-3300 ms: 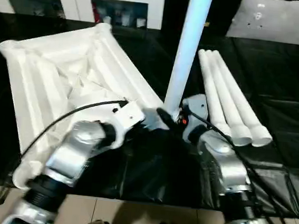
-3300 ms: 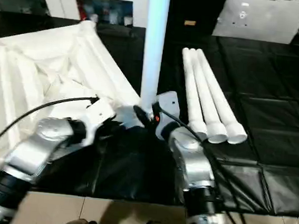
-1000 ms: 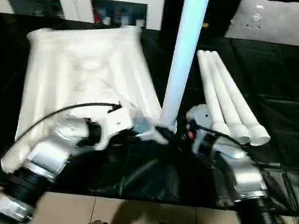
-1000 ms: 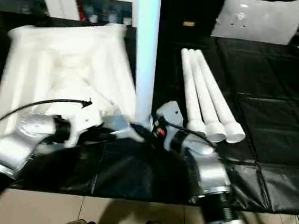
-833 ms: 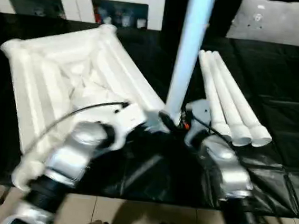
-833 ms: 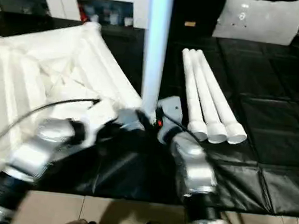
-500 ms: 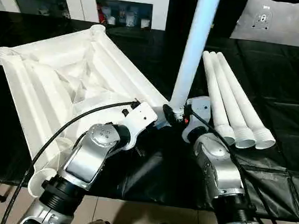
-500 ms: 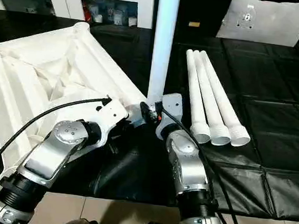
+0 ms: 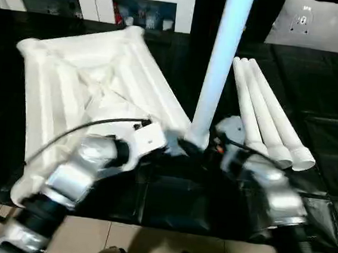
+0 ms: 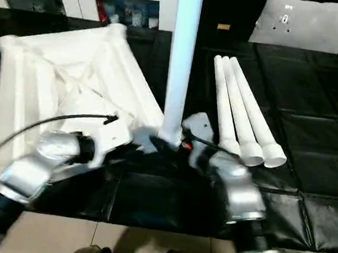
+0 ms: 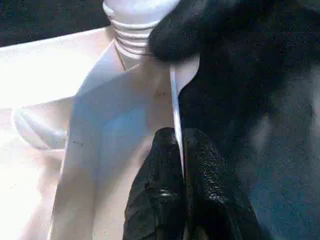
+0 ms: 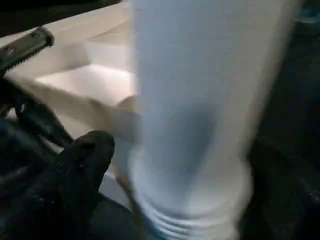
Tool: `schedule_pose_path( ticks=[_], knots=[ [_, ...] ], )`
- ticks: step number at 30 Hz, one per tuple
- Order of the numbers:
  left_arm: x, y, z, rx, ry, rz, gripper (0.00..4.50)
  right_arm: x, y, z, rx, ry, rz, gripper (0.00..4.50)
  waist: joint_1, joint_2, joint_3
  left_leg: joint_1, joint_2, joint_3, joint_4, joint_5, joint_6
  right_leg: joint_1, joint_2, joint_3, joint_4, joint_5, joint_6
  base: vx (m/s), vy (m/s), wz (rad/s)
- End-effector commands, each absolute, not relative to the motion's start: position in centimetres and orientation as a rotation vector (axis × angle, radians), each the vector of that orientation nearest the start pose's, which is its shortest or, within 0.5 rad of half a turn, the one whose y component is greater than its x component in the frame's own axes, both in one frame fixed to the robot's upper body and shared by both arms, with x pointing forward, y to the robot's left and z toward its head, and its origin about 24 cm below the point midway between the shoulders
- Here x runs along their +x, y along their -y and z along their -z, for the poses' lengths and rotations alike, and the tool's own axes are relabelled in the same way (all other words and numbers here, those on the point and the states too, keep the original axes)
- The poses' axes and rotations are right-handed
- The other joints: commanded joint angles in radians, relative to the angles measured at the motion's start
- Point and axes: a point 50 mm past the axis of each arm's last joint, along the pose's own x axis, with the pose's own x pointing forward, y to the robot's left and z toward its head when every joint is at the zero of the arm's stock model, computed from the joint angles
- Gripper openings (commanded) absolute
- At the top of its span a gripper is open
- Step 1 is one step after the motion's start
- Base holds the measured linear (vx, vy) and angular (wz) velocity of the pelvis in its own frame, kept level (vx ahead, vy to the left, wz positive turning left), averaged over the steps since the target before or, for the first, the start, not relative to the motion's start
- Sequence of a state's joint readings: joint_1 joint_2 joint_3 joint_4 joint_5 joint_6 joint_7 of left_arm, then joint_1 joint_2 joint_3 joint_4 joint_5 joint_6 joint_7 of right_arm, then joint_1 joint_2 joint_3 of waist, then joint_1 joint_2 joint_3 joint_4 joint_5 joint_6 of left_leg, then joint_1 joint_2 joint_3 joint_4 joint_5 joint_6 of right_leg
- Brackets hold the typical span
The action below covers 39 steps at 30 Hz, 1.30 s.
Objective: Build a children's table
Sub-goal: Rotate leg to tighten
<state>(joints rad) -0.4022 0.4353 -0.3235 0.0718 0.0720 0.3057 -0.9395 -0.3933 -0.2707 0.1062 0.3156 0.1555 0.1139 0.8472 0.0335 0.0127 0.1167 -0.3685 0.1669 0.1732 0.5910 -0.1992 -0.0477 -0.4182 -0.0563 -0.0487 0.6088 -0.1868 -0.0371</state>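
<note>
A desk (image 10: 316,93) covered in black sheeting carries the work. On it, to the left of the left end effector (image 9: 182,147), the white table top (image 9: 83,88) lies upside down with its ribbed underside up, one corner reaching the two end effectors. Just beyond the right end effector (image 9: 212,147), three white legs (image 9: 266,115) lie side by side, touching. Tan floor (image 9: 145,247) shows at the desk's near edge.
</note>
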Motion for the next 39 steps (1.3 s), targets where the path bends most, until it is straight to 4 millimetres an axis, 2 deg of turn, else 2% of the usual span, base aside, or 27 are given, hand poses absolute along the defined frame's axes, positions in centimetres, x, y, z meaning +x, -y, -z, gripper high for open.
schedule_pose_path(
  ticks=[1,3,8,11,12,18,25,34,37,39],
  knots=[
    [28.4,-12.2,-7.0,0.606,-0.342,1.241,0.0,30.3,12.7,-7.4,-0.165,-0.094,-1.069,4.37,-0.002,-0.003,-0.065,0.004,0.057,-0.018,-0.068,-0.125,0.11,0.063,-0.082,0.053,-0.073,-0.152,-0.236,0.0,0.0,0.0],
    [28.2,-13.1,-7.1,0.649,-0.35,1.326,0.0,30.0,13.1,-7.5,-0.192,-0.125,-1.169,4.37,-0.002,-0.006,-0.065,0.004,0.058,-0.017,-0.067,-0.113,0.118,0.063,-0.084,0.055,-0.071,-0.14,-0.241,0.0,0.0,0.0],
    [28.3,-14.1,-7.3,0.687,-0.352,1.405,0.0,29.9,13.2,-7.6,-0.217,-0.163,-1.271,4.2,-0.002,-0.007,-0.066,0.006,0.06,-0.016,-0.066,-0.094,0.124,0.061,-0.084,0.054,-0.067,-0.127,-0.253,0.0,0.0,0.0],
    [28.4,-14.3,-7.4,0.7,-0.35,1.423,0.0,30.0,13.2,-7.7,-0.217,-0.17,-1.299,3.92,0.0,-0.006,-0.068,0.007,0.062,-0.015,-0.065,-0.078,0.123,0.062,-0.085,0.055,-0.063,-0.096,-0.263,0.0,0.0,0.0],
    [28.5,-14.4,-7.5,0.708,-0.348,1.429,0.0,30.0,13.2,-7.7,-0.217,-0.174,-1.319,3.83,0.001,-0.01,-0.068,0.006,0.06,-0.014,-0.064,-0.074,0.125,0.063,-0.085,0.055,-0.061,-0.091,-0.265,0.0,0.0,0.0],
    [28.9,-14.4,-7.5,0.729,-0.338,1.451,0.0,29.9,13.1,-7.6,-0.227,-0.198,-1.368,3.32,0.002,-0.01,-0.067,0.005,0.061,-0.014,-0.064,-0.076,0.119,0.063,-0.086,0.055,-0.063,-0.115,-0.262,0.0,0.0,0.0],
    [28.9,-14.3,-7.4,0.727,-0.336,1.465,0.0,29.6,13.1,-7.2,-0.227,-0.218,-1.383,2.71,0.003,-0.01,-0.066,0.006,0.062,-0.014,-0.064,-0.071,0.122,0.062,-0.085,0.054,-0.061,-0.096,-0.266,0.0,0.0,0.0],
    [29.0,-14.4,-7.3,0.686,-0.338,1.427,0.0,28.9,12.4,-6.3,-0.168,-0.228,-1.362,2.62,0.003,-0.008,-0.066,0.007,0.063,-0.015,-0.066,-0.082,0.112,0.062,-0.086,0.055,-0.063,-0.114,-0.263,0.0,0.0,0.0],
    [29.1,-14.0,-7.7,0.615,-0.322,1.369,0.0,28.8,11.6,-6.0,-0.108,-0.214,-1.297,2.62,0.001,-0.008,-0.061,0.007,0.063,-0.015,-0.07,-0.116,0.091,0.061,-0.088,0.055,-0.069,-0.171,-0.256,0.0,0.0,0.0],
    [29.2,-13.5,-8.0,0.575,-0.311,1.309,0.0,28.8,10.8,-5.8,-0.073,-0.207,-1.222,2.62,-0.001,-0.004,-0.056,0.009,0.066,-0.017,-0.076,-0.15,0.068,0.057,-0.088,0.057,-0.076,-0.23,-0.243,0.0,0.0,0.0]
  ],
)
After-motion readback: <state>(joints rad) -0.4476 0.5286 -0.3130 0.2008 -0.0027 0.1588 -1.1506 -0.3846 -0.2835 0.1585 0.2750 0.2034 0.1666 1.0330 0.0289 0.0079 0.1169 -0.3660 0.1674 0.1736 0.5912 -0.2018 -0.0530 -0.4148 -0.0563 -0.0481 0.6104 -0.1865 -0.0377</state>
